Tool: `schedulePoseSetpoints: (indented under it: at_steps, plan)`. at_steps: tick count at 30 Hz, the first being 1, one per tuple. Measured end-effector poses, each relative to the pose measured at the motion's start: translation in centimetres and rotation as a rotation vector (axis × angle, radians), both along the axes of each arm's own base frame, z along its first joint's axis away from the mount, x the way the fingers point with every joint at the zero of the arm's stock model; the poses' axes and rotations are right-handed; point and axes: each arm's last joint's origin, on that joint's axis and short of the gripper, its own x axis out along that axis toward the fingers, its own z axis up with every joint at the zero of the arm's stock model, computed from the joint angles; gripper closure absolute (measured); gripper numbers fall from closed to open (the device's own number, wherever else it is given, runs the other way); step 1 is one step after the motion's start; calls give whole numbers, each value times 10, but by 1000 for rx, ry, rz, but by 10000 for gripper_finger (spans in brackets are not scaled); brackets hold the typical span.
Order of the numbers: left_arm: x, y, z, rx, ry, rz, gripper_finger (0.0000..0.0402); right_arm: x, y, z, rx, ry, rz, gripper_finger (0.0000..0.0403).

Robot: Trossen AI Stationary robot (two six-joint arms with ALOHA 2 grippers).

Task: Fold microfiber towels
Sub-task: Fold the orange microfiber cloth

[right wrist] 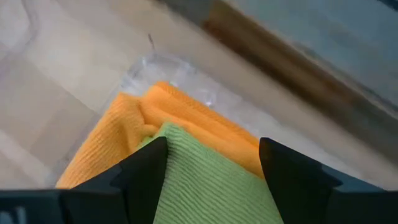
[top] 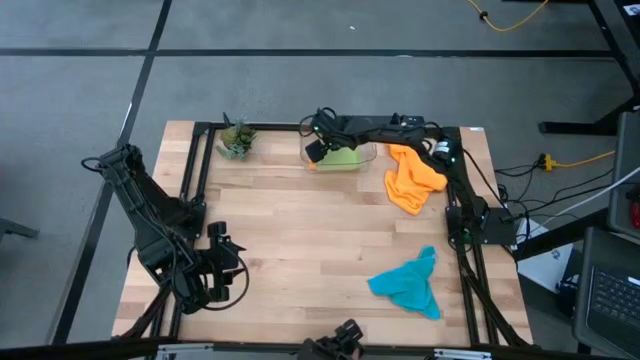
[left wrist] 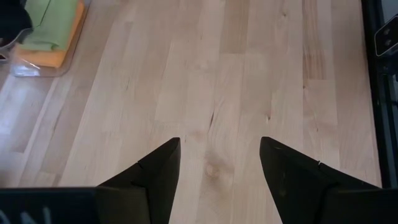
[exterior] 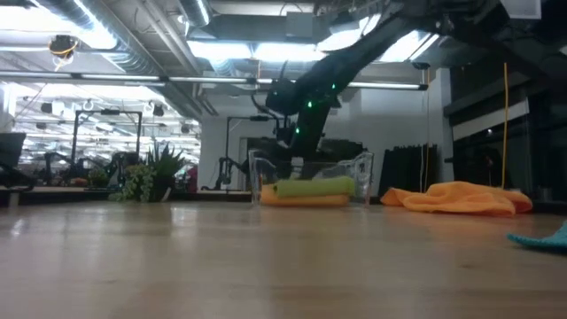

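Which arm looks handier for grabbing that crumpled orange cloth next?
Probably the right. Its jaws hang open over the clear plastic bin, next to the crumpled orange microfiber cloth. The left gripper waits at the opposite near corner.

Both arms [top: 150, 215] dark w/ black cabling; end effector [left wrist: 221, 180] fingers matte black, wedge-shaped.

overhead, table-level, two wrists, shared bin [exterior: 310, 182]
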Motion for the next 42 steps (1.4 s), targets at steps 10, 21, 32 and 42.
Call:
schedulePoseSetpoints:
  at_steps: [10, 21, 32, 42]
  plan:
    - [0, 0, 0, 0, 0, 0, 188, 7, 1, 31, 31, 18, 62, 145]
    - [0, 0, 0, 0, 0, 0, 188, 4, 51, 142, 40, 169, 267, 145]
    - [1, 0, 1, 21, -41, 14, 188, -23, 118, 132, 241, 444, 373, 145]
    - [2, 1, 1, 25, -47, 22, 188, -20, 188, 108, 292, 572, 691, 145]
